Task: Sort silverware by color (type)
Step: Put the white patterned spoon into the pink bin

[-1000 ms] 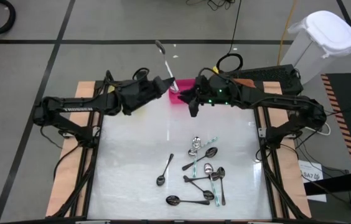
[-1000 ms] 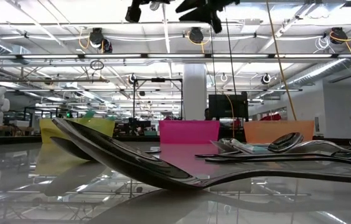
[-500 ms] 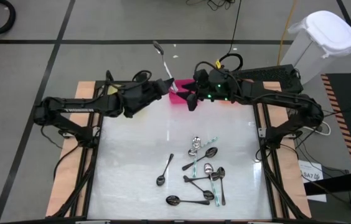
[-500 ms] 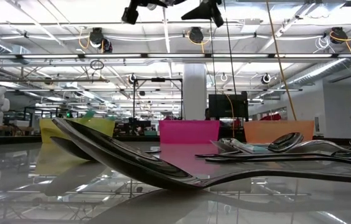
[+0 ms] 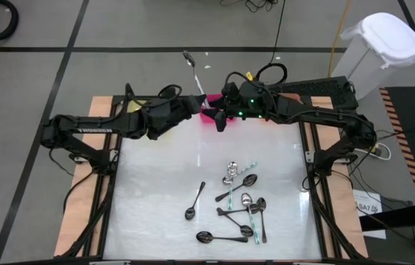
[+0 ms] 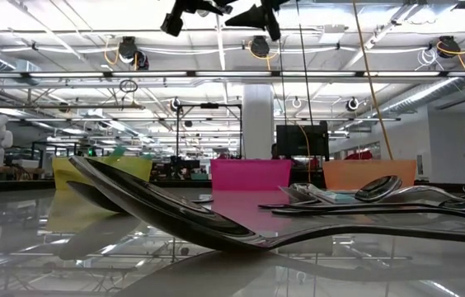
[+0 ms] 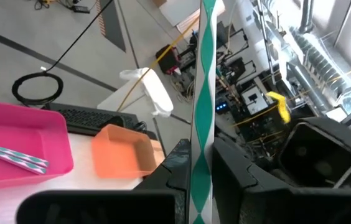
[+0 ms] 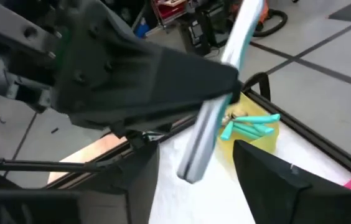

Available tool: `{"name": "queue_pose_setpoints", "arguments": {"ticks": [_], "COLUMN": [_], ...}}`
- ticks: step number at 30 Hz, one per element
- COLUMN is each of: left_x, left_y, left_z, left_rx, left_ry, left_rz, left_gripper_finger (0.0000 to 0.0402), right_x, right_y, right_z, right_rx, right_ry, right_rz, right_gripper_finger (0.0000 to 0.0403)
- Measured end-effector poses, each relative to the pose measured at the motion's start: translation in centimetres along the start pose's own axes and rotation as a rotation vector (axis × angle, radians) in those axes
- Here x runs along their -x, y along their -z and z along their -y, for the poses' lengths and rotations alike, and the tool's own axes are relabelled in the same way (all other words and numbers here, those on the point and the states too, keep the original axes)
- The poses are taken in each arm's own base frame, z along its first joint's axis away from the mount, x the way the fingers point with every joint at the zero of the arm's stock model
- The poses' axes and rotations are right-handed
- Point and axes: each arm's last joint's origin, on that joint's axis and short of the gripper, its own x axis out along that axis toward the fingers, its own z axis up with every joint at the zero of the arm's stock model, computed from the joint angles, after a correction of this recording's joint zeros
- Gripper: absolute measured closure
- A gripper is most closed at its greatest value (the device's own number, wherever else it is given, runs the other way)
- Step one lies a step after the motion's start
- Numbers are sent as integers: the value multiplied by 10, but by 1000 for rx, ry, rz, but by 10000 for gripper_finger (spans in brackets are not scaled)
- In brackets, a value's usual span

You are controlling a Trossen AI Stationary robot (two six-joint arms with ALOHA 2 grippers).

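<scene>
A: While both arms meet at the twelve o'clock edge of the worktop point(image 5: 156, 177), what is each hand doing?

B: The left hand point(image 5: 193, 101) is clamped together on a teal-handled spoon point(image 5: 193, 71), holding it by the handle so the bowl end sticks up past the worktop's far edge. From the left wrist, that handle point(image 7: 201, 112) shows a green-and-white diamond pattern rising between the fingers point(image 7: 169, 177).

A: And the right one?

B: The right hand point(image 5: 218, 118) sits just beside the left, at about one o'clock over the pink bin point(image 5: 209, 115). Its fingers point(image 8: 269, 180) stand apart with the end of the spoon's handle between them, still in the other hand's grip.

A: Where is the rest of the silverware?

B: A loose cluster of spoons point(image 5: 240, 202) lies at about five o'clock on the worktop, several dark, some silver, and a couple teal-handled. One dark spoon point(image 5: 194, 202) lies slightly apart at six o'clock. A patterned handle point(image 7: 10, 155) already rests inside the pink bin, and teal pieces point(image 8: 247, 126) lie in the yellow bin point(image 8: 269, 140).

A: Any other bins?

B: An orange bin point(image 7: 122, 152) stands beside the pink one, and the low view shows yellow point(image 6: 100, 171), pink point(image 6: 250, 174) and orange point(image 6: 369, 173) in a row.
</scene>
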Motion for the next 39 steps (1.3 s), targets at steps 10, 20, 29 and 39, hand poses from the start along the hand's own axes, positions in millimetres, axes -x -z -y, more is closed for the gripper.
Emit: {"name": "queue_pose_setpoints", "arguments": {"ticks": [10, 20, 29, 39], "left_x": [0, 1, 2, 8], "left_y": [1, 3, 1, -24], "left_z": [-2, -3, 0, 29], "left_rx": [-30, -74, -54, -134], "left_ry": [-15, -23, -10, 47], "left_rz": [-11, -32, -31, -5], "left_gripper_finger": [365, 365, 328, 236], "right_x": [-7, -7, 2, 28], "right_y": [1, 3, -5, -20], "right_z": [1, 6, 19, 36], "right_rx": [23, 9, -66, -121], "right_ry": [-27, -2, 2, 58], "right_rz": [2, -21, -31, -12], "right_gripper_finger": [308, 367, 367, 367]}}
